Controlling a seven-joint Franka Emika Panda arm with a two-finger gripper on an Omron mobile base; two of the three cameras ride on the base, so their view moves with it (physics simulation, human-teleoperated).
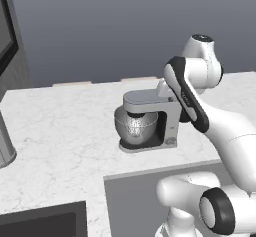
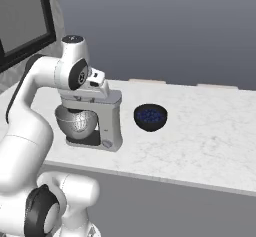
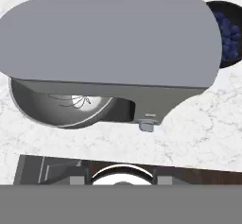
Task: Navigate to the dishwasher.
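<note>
Dishwasher [image 1: 42, 224] top edge runs left-right under counter [image 1: 60, 131].

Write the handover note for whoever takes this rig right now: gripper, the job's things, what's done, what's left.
Gripper: held above the stand mixer; fingertips wide apart, so open.
Scene: base faces a marble counter with the mixer and, beside it, a dark bowl of blue berries.
Done: nothing confirmable; no dark flat appliance front with a horizontal bar handle is recognisable.
Left: drive on until the dishwasher is ahead, then stop facing it.
</note>
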